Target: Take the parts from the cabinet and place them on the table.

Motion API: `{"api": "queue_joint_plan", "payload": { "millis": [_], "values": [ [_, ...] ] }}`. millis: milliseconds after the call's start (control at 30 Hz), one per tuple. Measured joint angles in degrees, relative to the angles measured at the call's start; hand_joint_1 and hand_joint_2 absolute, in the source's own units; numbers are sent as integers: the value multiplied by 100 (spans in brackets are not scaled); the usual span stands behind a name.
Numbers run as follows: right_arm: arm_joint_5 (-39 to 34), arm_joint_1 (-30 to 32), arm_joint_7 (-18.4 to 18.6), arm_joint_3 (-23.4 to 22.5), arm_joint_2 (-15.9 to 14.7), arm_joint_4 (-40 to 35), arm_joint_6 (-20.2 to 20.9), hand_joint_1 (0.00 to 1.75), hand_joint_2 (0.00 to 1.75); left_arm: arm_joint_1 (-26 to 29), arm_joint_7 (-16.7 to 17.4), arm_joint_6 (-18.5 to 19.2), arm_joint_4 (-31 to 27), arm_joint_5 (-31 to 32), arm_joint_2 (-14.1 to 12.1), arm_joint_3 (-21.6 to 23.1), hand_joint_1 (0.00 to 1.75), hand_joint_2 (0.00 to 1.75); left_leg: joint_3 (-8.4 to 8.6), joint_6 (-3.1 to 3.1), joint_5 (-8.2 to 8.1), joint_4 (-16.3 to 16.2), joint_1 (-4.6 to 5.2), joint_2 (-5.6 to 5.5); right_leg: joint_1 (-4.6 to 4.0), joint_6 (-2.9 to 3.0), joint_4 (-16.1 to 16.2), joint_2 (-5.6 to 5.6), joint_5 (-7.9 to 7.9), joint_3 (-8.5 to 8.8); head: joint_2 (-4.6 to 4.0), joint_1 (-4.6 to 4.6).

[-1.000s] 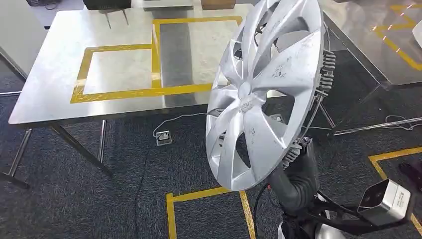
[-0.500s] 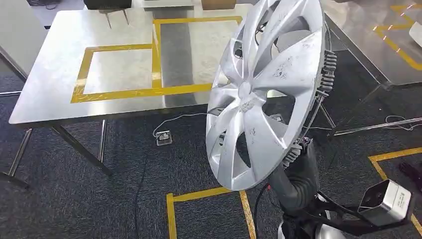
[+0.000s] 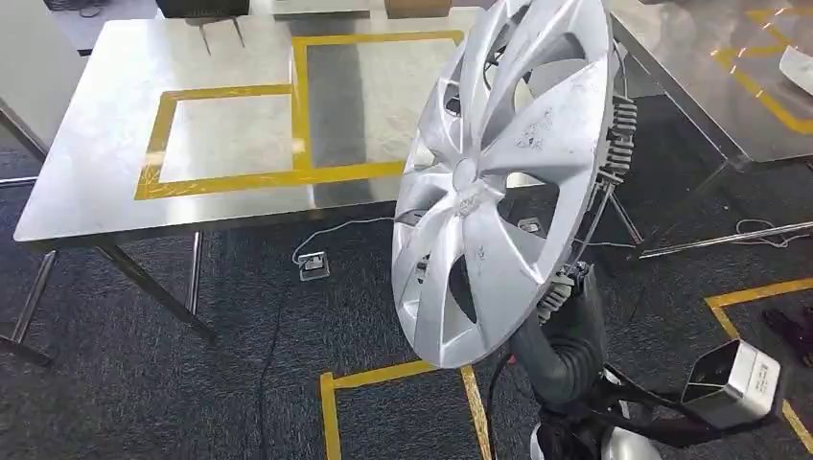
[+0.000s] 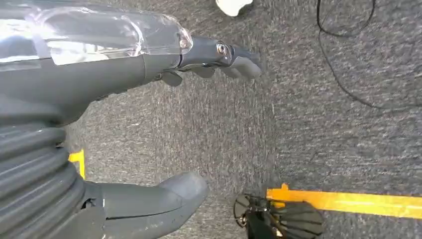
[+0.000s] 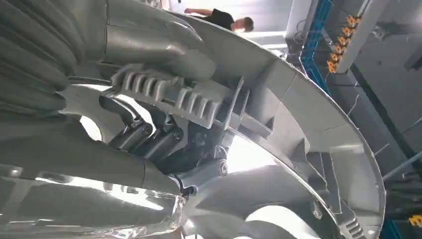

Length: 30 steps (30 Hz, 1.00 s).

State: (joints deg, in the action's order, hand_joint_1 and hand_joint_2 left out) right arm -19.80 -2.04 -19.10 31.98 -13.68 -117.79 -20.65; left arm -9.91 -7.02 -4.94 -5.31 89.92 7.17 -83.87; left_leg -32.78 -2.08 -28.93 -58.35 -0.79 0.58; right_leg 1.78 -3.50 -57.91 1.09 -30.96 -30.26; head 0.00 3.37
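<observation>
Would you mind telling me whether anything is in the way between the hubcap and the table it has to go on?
Nothing visible. The right robot hand holds the hubcap upright at the table's near edge, and the taped area in front lies bare.

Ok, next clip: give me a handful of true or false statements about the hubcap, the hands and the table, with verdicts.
1. The right hand holds the silver plastic spoked hubcap by its rim. True.
2. The hubcap lies flat on the steel table. False: it is held up on edge in the air, in front of the table, over the dark carpet.
3. The left hand holds a part. False: it holds nothing, and its fingers are apart above the carpet.
4. Yellow tape marks rectangles on the steel table. True.
5. A second hubcap sits inside the taped rectangle. False: the steel inside the tape is bare.
</observation>
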Motion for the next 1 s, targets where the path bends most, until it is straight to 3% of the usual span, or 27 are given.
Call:
{"api": "queue_joint_plan", "payload": {
  "millis": [100,133,167,200,267,300,333,367,433,500,533,600,633,667,700,767,800,833,867,900,1000],
  "values": [
    [-2,12,-9,0,0,4,9,175,175,-5,-2,0,0,0,2,0,0,175,23,-36,-24,-2,27,0,-15,25,-1355,-73,-582,-709,0,94],
    [-2,13,-9,0,2,7,11,175,175,-3,-2,0,0,0,0,0,0,175,33,-41,-35,-3,37,-10,-15,33,-1626,-72,-603,-890,0,98],
    [-2,14,-11,0,2,22,11,175,175,-1,-2,0,0,0,0,0,0,175,62,-34,-54,-3,47,-32,-19,55,-1625,-73,-477,-934,0,96],
    [-2,14,-11,0,2,35,11,175,175,-2,-2,0,0,0,0,0,0,175,104,-16,-78,-4,50,-59,-20,86,-1375,-73,-227,-857,0,107],
    [-4,15,-11,-2,2,39,11,175,175,-4,-2,0,0,2,7,0,0,175,220,14,-144,-3,56,-98,-38,183,-412,-91,415,-474,0,144],
    [-4,17,-9,-2,2,42,11,175,175,1,-2,0,0,0,15,0,0,175,207,38,-174,11,46,-109,-57,229,-180,-121,429,-344,0,160],
    [-4,19,-11,-2,2,50,15,175,175,-13,-2,0,0,0,17,0,0,175,231,77,-190,-21,74,-130,-86,250,-95,-117,410,-309,0,122],
    [-4,5,-11,0,2,50,19,175,175,-13,0,0,0,0,17,0,0,175,193,118,-181,-17,64,-132,-90,269,-11,-107,324,-276,0,162],
    [-4,9,-13,-2,-2,48,26,175,175,-7,0,0,0,0,24,0,0,175,208,179,-184,28,48,-119,-105,291,5,-116,314,-289,0,124],
    [-4,5,-15,-2,11,46,31,175,175,-14,-2,0,0,0,9,0,0,175,198,246,-300,-86,42,-77,-59,330,149,-92,339,-170,0,101],
    [-4,1,-17,-4,13,46,33,175,175,-20,0,0,2,0,13,0,0,175,45,267,-451,-396,29,-69,-56,351,162,-75,326,-145,0,37],
    [-7,8,-15,-2,13,52,35,175,175,-9,0,0,2,0,13,0,0,175,-509,315,-792,-1346,9,-68,-58,386,152,-52,282,-117,0,-55],
    [-7,8,-15,-2,13,52,35,175,175,2,0,0,2,0,13,0,0,175,-739,335,-843,-1667,2,-67,-59,384,145,-52,256,-101,0,-74],
    [-9,10,-15,-2,13,55,37,175,175,11,0,0,2,0,11,-2,0,175,-833,351,-741,-1712,-10,-65,-59,375,136,-56,228,-73,0,-92],
    [-9,11,-17,-2,13,59,37,175,175,17,0,0,2,0,7,-2,0,175,-790,358,-507,-1518,-24,-59,-53,360,131,-61,190,-26,0,-103],
    [-11,11,-15,-2,20,66,37,175,175,16,-2,-2,2,0,-7,-2,0,175,-417,367,166,-575,-45,-29,-29,302,100,-67,83,106,0,-138],
    [-11,11,-17,-2,31,68,41,175,175,23,0,-2,2,0,-7,-2,0,175,-285,371,211,-316,-39,-2,-26,257,89,-68,23,112,0,-155],
    [-15,-2,-20,0,33,68,44,175,175,20,0,-2,2,0,0,0,0,175,-236,354,153,-233,-9,9,-62,209,49,-82,-13,132,0,-225],
    [-15,8,-28,-2,35,68,44,175,175,15,-2,-2,2,2,0,0,0,175,-212,263,68,-192,-10,12,-64,184,50,-83,-19,117,0,-221],
    [-15,0,-33,-2,35,70,46,175,175,19,0,-2,2,2,0,0,0,175,-224,235,59,-194,-2,7,-61,172,69,-78,-17,126,0,-168],
    [-17,2,-42,-2,35,70,52,175,175,31,0,-4,0,2,-11,-2,0,175,-157,123,20,-160,-24,-19,-36,95,-12,-72,-136,147,-2,-144]
  ]
}}
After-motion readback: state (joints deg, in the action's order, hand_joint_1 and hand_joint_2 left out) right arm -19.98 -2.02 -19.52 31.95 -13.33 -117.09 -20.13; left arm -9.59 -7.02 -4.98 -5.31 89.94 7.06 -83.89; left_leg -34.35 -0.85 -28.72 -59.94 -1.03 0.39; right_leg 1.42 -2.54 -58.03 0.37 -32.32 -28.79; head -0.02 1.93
